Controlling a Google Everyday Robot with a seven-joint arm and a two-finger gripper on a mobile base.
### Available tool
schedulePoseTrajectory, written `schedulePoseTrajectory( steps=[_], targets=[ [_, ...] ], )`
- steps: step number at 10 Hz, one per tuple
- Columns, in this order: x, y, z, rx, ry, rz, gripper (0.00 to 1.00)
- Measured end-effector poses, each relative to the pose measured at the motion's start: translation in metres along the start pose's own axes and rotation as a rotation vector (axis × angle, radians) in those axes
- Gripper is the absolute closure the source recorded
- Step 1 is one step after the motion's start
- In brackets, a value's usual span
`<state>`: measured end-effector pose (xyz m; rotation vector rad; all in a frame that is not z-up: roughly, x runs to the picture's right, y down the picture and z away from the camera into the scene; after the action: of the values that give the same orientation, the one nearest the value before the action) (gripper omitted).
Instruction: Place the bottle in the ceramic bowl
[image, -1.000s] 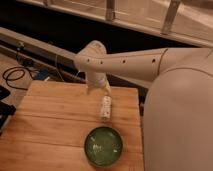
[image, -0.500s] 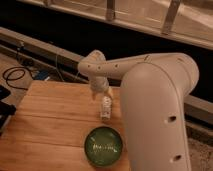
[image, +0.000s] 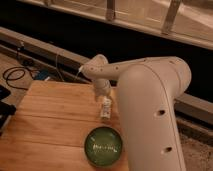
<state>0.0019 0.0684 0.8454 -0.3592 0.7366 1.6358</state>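
A: Materials first, quick.
B: The ceramic bowl (image: 103, 146) is round, glossy green glaze with a darker rim and pale glare spots inside. The bottle (image: 105, 110) is small, slim, white plastic with faint marks on its side. Both sit over the wooden table (image: 47, 117), which is made of light planks with the grain running left to right. The arm (image: 150, 95) is a smooth white shell, fat and rounded, with small dark holes along it.

A: Where's the gripper?
B: The gripper (image: 104, 102) is at the end of the arm, over the table's far right part and pointing down. The bottle is directly under it, with the open gripper still above it, not touching it.

A: Clamped on it or let go?
B: Neither, the gripper is open and still above the bottle.

A: Where's the bottle relative to the bowl?
B: It's outside the bowl, just far of the rim and roughly in line with the bowl's centre.

A: Orientation?
B: The long axis runs up and down in view. One end is under the gripper and the other points near, toward the bowl. Which end is the cap is unclear, but it rests on the wood.

A: Anything else?
B: Black cables (image: 15, 76) at far left, off the table.
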Motion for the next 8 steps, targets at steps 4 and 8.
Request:
schedulePoseTrajectory(
  steps=[4, 8],
  targets=[
    [-0.008, -0.003, 0.03, 0.008, 0.048, 0.026, 0.35],
    [-0.008, -0.003, 0.082, -0.006, 0.159, 0.055, 0.35]
  ],
)
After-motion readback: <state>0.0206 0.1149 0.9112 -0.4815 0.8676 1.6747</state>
